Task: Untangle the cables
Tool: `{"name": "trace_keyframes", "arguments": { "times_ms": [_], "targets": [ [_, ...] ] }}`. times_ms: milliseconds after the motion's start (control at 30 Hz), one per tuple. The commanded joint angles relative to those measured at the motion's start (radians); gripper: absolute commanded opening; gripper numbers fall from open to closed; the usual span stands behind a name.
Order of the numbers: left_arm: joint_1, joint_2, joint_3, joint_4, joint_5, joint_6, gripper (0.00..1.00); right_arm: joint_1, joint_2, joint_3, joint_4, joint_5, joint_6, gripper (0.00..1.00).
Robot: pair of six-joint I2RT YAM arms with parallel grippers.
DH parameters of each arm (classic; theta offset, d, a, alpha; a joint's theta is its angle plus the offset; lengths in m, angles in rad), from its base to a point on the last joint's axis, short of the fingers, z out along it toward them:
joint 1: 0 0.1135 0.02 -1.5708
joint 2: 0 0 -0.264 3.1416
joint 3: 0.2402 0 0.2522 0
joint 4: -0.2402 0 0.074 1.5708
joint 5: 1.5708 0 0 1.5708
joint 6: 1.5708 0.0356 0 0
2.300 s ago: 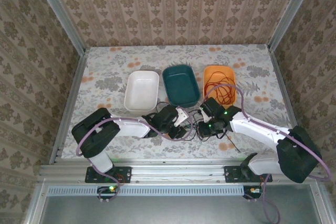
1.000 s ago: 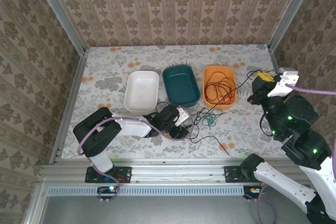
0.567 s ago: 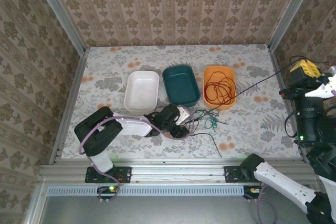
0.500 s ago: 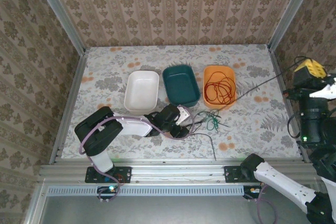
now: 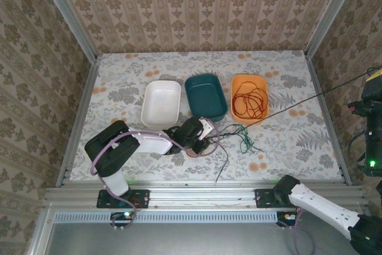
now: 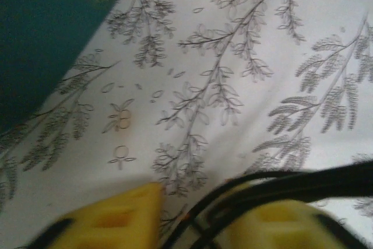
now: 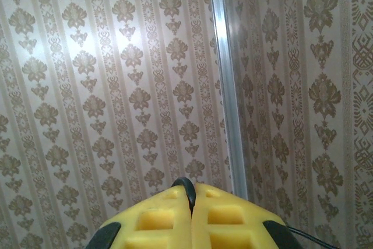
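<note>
The black cable (image 5: pixel 298 102) stretches taut from the table up to my right gripper (image 5: pixel 377 76), raised high at the far right. In the right wrist view that gripper (image 7: pixel 191 195) is shut, a loop of black cable (image 7: pixel 187 186) pinched between its yellow fingers. My left gripper (image 5: pixel 206 132) sits low on the table in front of the teal tray. Its jaws (image 6: pixel 192 220) have narrowed onto black cable strands (image 6: pixel 262 186) that touch both fingers. The green cable (image 5: pixel 245 140) lies loose just right of it. The red cable (image 5: pixel 248 103) is coiled in the orange tray (image 5: pixel 239 82).
A white tray (image 5: pixel 161 108) and a teal tray (image 5: pixel 206 108) stand left of the orange one; the teal tray's corner (image 6: pixel 52 27) lies close to my left fingers. The black cable's free tail (image 5: pixel 222 168) trails toward the table's near edge. Patterned walls enclose the table.
My right arm has swung up and right with the black cable, pulling it taut. The cable's tail slid left on the table. My left jaws have narrowed onto the black strands.
</note>
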Motion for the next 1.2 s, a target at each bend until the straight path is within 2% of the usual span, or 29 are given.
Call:
{"name": "trace_keyframes", "arguments": {
  "times_ms": [0, 67, 200, 300, 333, 433, 500, 567, 700, 900, 933, 967, 1033, 1100, 1167],
  "targets": [
    [0.019, 0.005, -0.054, -0.108, -0.061, -0.022, 0.11, 0.026, -0.001, 0.071, 0.037, 0.112, -0.03, 0.0],
    [0.029, -0.042, -0.064, -0.097, -0.055, -0.034, 0.0, 0.052, 0.006, 0.068, 0.025, 0.162, -0.046, 0.0],
    [0.061, -0.153, -0.081, -0.084, 0.01, -0.033, 0.0, 0.093, 0.019, 0.046, -0.014, 0.245, -0.05, 0.0],
    [0.072, -0.236, -0.086, -0.091, 0.096, 0.01, 0.0, 0.097, 0.043, -0.009, -0.117, 0.262, -0.009, 0.0],
    [0.073, -0.259, -0.079, -0.108, 0.114, 0.027, 0.02, 0.099, 0.068, -0.027, -0.211, 0.237, 0.053, 0.0],
    [0.079, -0.302, -0.042, -0.174, 0.121, 0.059, 0.02, 0.099, 0.176, -0.084, -0.516, 0.021, 0.312, 0.0],
    [0.087, -0.313, -0.016, -0.206, 0.121, 0.076, 0.01, 0.102, 0.238, -0.17, -0.573, -0.167, 0.436, 0.0],
    [0.092, -0.32, 0.002, -0.218, 0.112, 0.084, 0.0, 0.129, 0.261, -0.308, -0.512, -0.319, 0.543, 0.0],
    [0.095, -0.321, 0.019, -0.219, 0.089, 0.087, 0.0, 0.205, 0.26, -0.539, -0.346, -0.38, 0.657, 0.0],
    [0.092, -0.307, 0.023, -0.205, 0.071, 0.077, 0.0, 0.21, 0.316, -0.801, -0.181, -0.489, 0.746, 0.0],
    [0.092, -0.307, 0.021, -0.202, 0.068, 0.076, 0.0, 0.21, 0.332, -0.832, -0.166, -0.493, 0.76, 0.06],
    [0.093, -0.307, 0.019, -0.201, 0.064, 0.076, 0.0, 0.209, 0.342, -0.845, -0.161, -0.497, 0.755, 0.2],
    [0.09, -0.31, 0.014, -0.201, 0.057, 0.075, 0.0, 0.207, 0.339, -0.848, -0.168, -0.495, 0.75, 0.37],
    [0.091, -0.312, 0.01, -0.2, 0.055, 0.072, 0.0, 0.201, 0.31, -0.852, -0.145, -0.519, 0.727, 0.46],
    [0.087, -0.31, 0.01, -0.201, 0.054, 0.07, 0.0, 0.179, 0.281, -0.858, -0.12, -0.569, 0.719, 0.51]
  ]
}}
